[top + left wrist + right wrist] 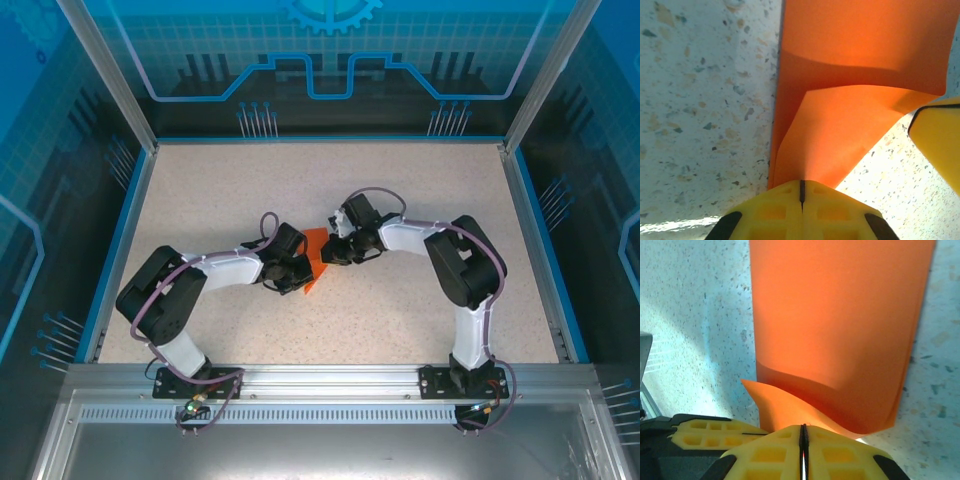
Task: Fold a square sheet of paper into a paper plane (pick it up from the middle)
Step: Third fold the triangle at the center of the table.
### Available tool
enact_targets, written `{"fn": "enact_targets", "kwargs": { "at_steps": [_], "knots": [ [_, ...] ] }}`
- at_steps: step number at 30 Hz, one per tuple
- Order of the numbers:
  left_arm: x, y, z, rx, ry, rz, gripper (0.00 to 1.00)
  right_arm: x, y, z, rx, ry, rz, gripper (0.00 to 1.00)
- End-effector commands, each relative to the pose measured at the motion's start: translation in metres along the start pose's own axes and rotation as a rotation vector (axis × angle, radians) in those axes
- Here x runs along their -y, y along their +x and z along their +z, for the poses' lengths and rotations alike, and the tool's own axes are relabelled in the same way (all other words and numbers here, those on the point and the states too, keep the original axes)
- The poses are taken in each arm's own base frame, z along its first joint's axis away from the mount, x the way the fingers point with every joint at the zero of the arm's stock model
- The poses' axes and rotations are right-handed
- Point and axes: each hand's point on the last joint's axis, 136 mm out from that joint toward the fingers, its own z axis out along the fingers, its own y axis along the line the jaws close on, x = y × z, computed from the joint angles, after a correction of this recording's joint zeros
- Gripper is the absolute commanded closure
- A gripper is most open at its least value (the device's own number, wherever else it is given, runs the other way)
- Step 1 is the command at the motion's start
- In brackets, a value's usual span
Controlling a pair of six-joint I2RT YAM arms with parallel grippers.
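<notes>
One speckled tabletop (300, 190) carries everything, ringed by a blue-edged frame. Reaching in from the near edge, the left arm (200, 285) and right arm (450, 255) bend toward each other and meet near the tabletop's middle. Between them sits the square sheet of paper (313, 262), bright orange and partly folded, one layer curling over another (855, 60), its far part lying flat on the tabletop (840, 330). The left gripper (801, 192) is clenched on the paper's near edge, jaws pressed together. The right gripper (803, 432) is nearly shut beside the paper's fold, with white showing in the seam.
</notes>
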Motion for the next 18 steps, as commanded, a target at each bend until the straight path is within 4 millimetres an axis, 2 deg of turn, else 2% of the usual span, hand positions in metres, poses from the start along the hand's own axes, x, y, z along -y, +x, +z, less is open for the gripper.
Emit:
{"fn": "enact_targets", "kwargs": {
  "at_steps": [1, 5, 12, 15, 18],
  "knots": [
    [-0.016, 0.001, 0.004, -0.012, -0.077, -0.002, 1.00, -0.008, 0.014, 0.004, -0.032, 0.002, -0.062, 0.89],
    [-0.019, 0.002, 0.004, -0.020, -0.087, -0.007, 1.00, -0.008, 0.017, 0.013, -0.063, 0.020, -0.061, 0.90],
    [-0.030, 0.006, 0.004, -0.040, -0.145, -0.026, 1.00, 0.021, 0.012, 0.021, -0.090, 0.108, -0.017, 0.90],
    [-0.039, 0.012, 0.003, -0.063, -0.183, -0.037, 1.00, 0.042, 0.002, 0.014, -0.067, 0.151, 0.023, 0.91],
    [-0.048, 0.018, 0.002, -0.083, -0.210, -0.041, 1.00, 0.062, -0.019, -0.001, -0.013, 0.167, 0.086, 0.91]
  ]
}}
